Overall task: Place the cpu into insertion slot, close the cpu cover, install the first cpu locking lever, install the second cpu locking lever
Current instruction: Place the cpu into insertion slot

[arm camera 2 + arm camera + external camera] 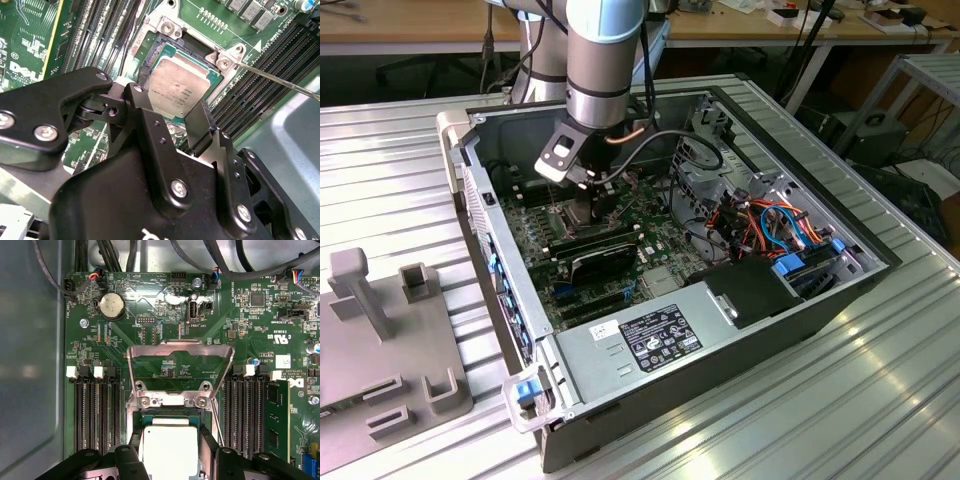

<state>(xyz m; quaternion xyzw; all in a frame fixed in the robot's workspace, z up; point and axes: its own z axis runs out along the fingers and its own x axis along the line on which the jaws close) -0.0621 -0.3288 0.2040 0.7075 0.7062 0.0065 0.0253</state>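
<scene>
On the exterior view's left, a grey moulded fixture plate (380,340) lies on the ribbed metal table (820,400), apart from the work. Beside it the open computer case (470,200) lies on its side, I think so that the arm can reach straight down to the green board. There the gripper (588,195) hangs low. In the first wrist view, long black memory slots (95,410) run beside the socket. The cpu cover (180,347), a thin silver frame with a large window, stands raised on its hinge and leaves the insertion slot (152,57) free. The cpu (182,85), flat and matte silver with a green rim, is held just over this black socket, slightly offset, and is not yet seated. The black fingers (200,120) are set narrow and clasp its two opposite edges, probably to keep it level. Further right a thin steel locking lever (280,82) stands away, unlatched.
</scene>
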